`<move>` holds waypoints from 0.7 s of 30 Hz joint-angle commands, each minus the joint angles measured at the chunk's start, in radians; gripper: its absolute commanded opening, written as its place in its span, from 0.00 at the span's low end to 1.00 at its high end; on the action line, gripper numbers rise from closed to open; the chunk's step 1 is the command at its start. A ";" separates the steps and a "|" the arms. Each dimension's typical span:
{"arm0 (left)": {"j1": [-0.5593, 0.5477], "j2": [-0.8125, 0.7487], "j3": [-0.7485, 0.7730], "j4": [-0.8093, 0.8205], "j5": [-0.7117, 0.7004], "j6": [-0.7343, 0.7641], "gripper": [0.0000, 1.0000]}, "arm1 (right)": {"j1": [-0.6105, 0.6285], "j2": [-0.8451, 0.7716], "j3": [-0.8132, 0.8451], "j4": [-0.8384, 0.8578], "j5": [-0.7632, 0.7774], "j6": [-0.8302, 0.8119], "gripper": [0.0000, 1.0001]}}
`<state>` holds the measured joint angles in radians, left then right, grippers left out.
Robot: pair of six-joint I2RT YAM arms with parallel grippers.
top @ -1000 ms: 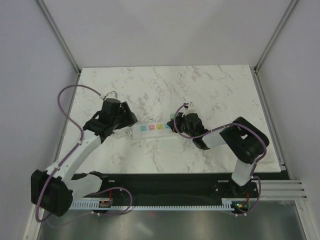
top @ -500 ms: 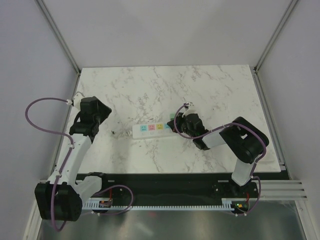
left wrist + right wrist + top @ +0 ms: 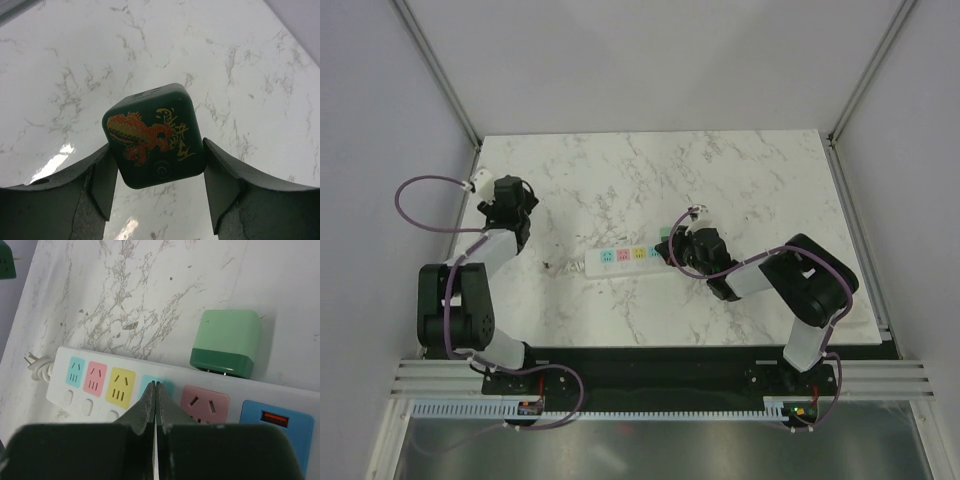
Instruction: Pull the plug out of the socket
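The plug (image 3: 150, 132), a dark green cube with an orange-yellow dragon mark, sits between the fingers of my left gripper (image 3: 156, 146), which is shut on it above the marble table. In the top view my left gripper (image 3: 511, 198) is near the table's far left edge, well apart from the socket (image 3: 628, 258). The socket (image 3: 100, 385) is a long white strip with pastel outlets, none with a plug in it. My right gripper (image 3: 156, 385) is shut and empty, its tips pressed on the strip's light blue outlet; in the top view it (image 3: 672, 252) is at the strip's right end.
A bright-green block (image 3: 227, 342) lies against the strip's far side. The strip's short cord stub (image 3: 36, 365) sticks out at its left end. The table's left edge (image 3: 470, 215) and side wall are close to the left arm.
My left arm has swung away from the strip's left end to the far left edge of the table, carrying the plug. The right gripper and the strip have stayed put.
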<state>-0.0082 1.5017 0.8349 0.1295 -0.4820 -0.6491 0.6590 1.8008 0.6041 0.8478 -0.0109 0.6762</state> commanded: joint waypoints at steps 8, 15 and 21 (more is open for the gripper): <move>0.249 0.178 0.078 0.303 0.371 -0.101 0.02 | -0.001 0.012 -0.030 -0.092 -0.008 -0.041 0.00; 0.358 0.259 0.059 0.345 0.615 -0.256 0.03 | -0.001 0.032 -0.021 -0.078 -0.026 -0.035 0.00; 0.389 0.330 0.125 0.257 0.726 -0.259 0.10 | -0.001 0.035 -0.021 -0.079 -0.026 -0.033 0.00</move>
<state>0.3740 1.8141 0.8982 0.3874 0.1390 -0.8669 0.6571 1.8011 0.6025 0.8528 -0.0235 0.6655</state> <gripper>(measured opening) 0.698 0.007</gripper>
